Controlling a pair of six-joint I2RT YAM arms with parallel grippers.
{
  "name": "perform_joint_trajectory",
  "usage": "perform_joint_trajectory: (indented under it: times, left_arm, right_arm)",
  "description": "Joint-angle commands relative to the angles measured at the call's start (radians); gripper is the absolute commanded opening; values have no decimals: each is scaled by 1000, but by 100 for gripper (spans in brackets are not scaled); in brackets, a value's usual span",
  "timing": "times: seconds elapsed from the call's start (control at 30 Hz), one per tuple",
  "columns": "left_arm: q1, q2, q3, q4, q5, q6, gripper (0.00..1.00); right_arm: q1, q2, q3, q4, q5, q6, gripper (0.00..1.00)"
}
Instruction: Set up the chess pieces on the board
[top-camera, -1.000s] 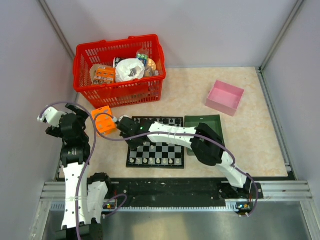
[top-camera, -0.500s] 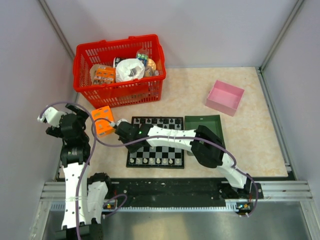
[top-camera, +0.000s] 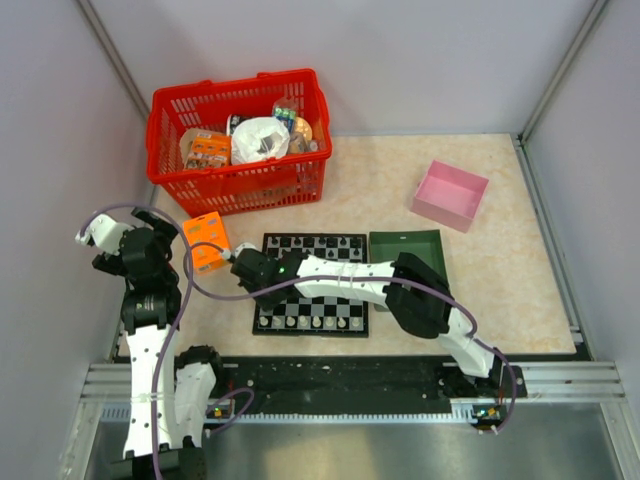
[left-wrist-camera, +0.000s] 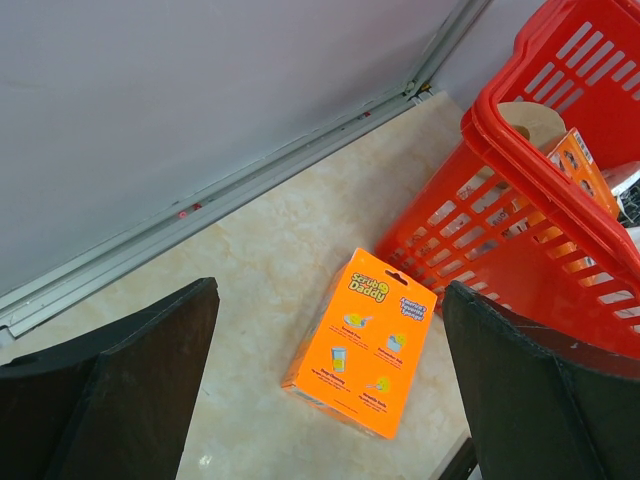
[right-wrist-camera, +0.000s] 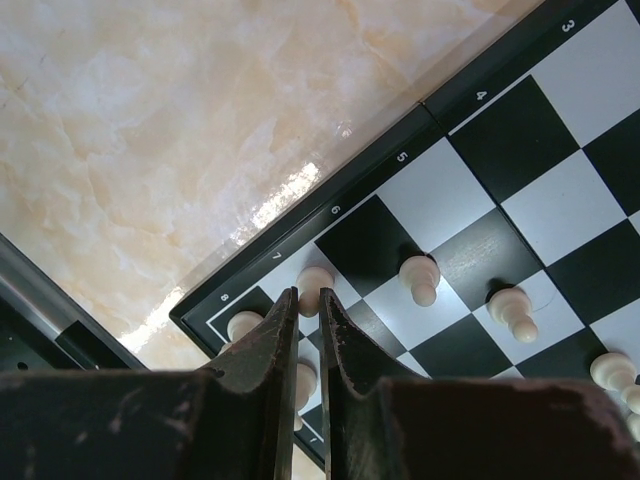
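Note:
The checkered board (top-camera: 268, 300) lies mid-table, with pale chess pieces (top-camera: 316, 322) standing along its near rows. My right gripper (top-camera: 264, 290) hangs over the board's near left corner. In the right wrist view its jaws (right-wrist-camera: 308, 292) stand almost together on the head of a white pawn (right-wrist-camera: 318, 277), which stands on the edge square of the board (right-wrist-camera: 520, 130) marked 7. More white pawns (right-wrist-camera: 421, 277) stand on neighbouring squares. My left gripper (top-camera: 155, 232) is off to the left, away from the board, open (left-wrist-camera: 330, 288) above an orange box.
An orange sponge box (top-camera: 205, 242) (left-wrist-camera: 365, 340) lies left of the board. The red basket (top-camera: 240, 180) (left-wrist-camera: 540, 200) of goods stands behind it. A dark green tray (top-camera: 408, 245) sits right of the board, partly under my right arm, and a pink box (top-camera: 450, 195) lies beyond.
My right gripper has moved a little toward the board's near left corner, and its jaws have closed in. The left arm has not moved.

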Motion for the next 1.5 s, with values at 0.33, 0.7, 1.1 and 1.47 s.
perform_joint_trajectory:
  times: [0.33, 0.7, 1.1, 1.47]
  left_arm:
    - [5, -7, -6, 39, 9, -1, 99]
    - [5, -7, -2, 38, 8, 2, 99]
    - [5, -4, 1, 42, 11, 2, 99]
    - [5, -7, 4, 38, 9, 2, 99]
  right_arm:
    - [24, -63, -22, -13, -10, 10, 9]
    - [24, -79, -21, -7, -10, 6, 13]
    - [21, -108, 4, 0, -2, -10, 28]
    - [-37, -192, -35, 30, 47, -13, 31]
